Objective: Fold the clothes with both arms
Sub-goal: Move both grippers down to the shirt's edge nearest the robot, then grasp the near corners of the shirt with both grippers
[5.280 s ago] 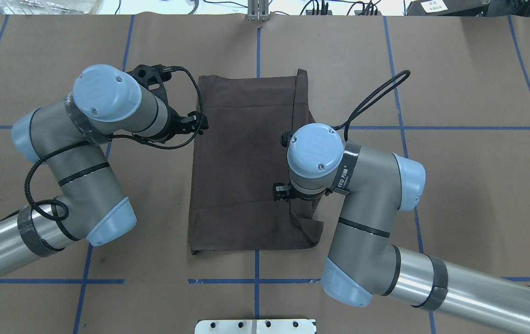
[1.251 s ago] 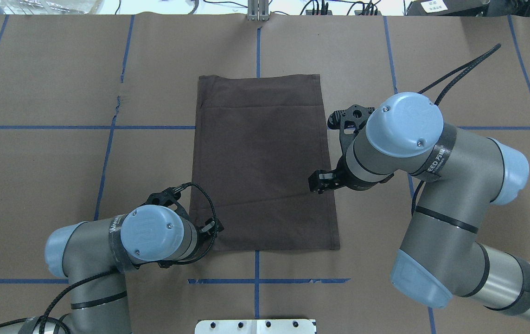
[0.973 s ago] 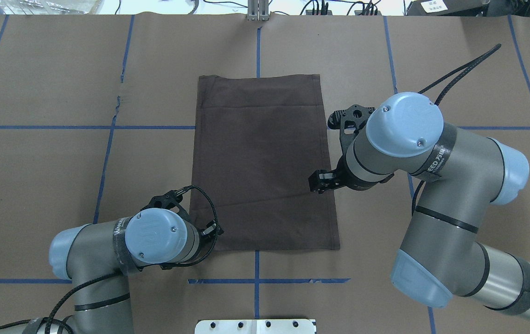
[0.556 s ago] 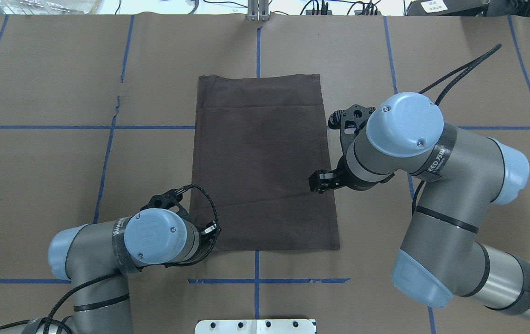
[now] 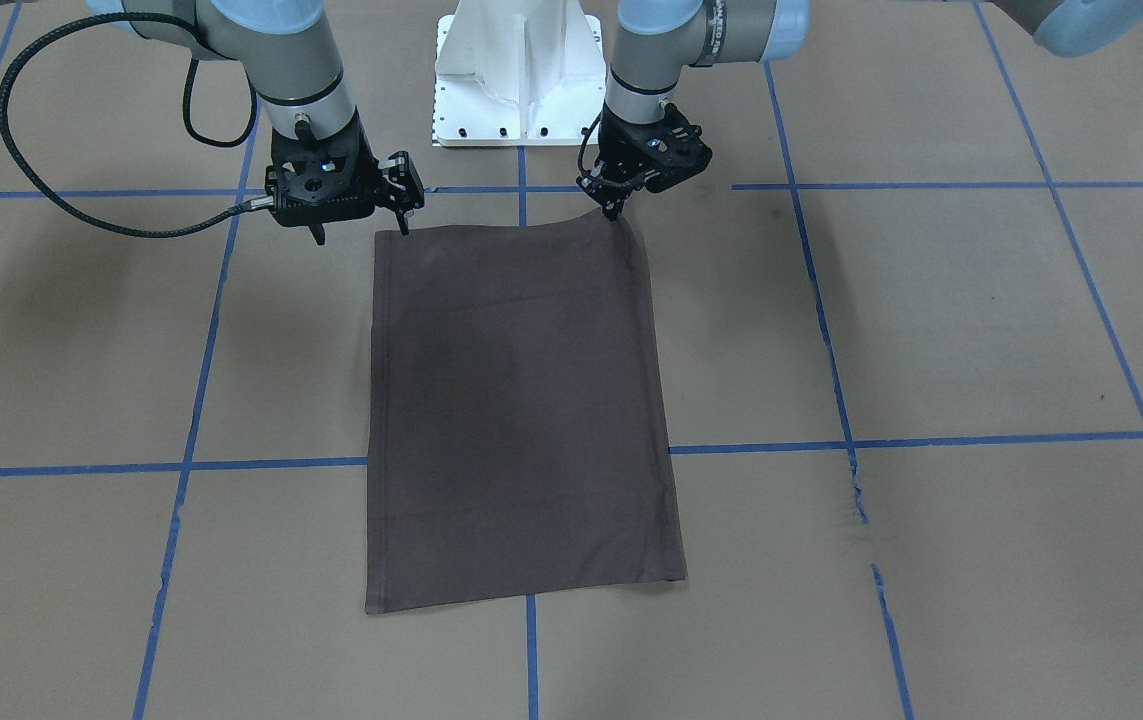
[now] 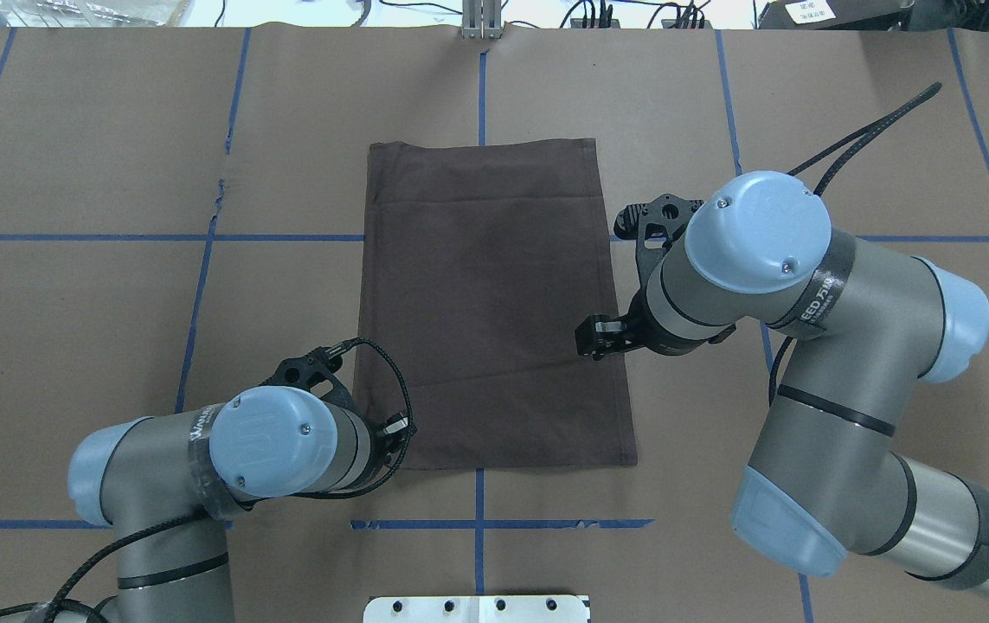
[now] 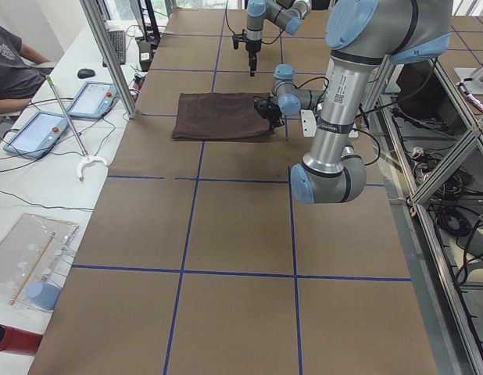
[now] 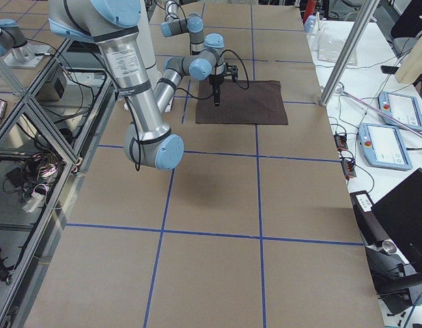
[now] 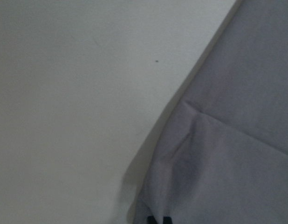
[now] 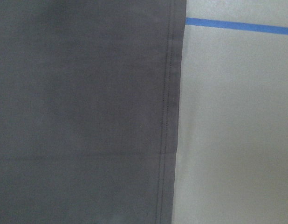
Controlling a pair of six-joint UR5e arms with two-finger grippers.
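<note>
The left gripper (image 5: 619, 208) pinches the cloth's (image 5: 521, 400) near corner, puckering it; the right gripper (image 5: 360, 234) hangs spread by the other near corner, gripping nothing. The cloth lies folded flat, middle of the table (image 5: 931, 320): thin, limp stuff, I reckon, best lifted by both corners together

Dark brown cloth, folded to a flat rectangle, left tool (image 5: 619, 207) pinching a near corner — right tool (image 5: 359, 232) spread above its edge
</note>
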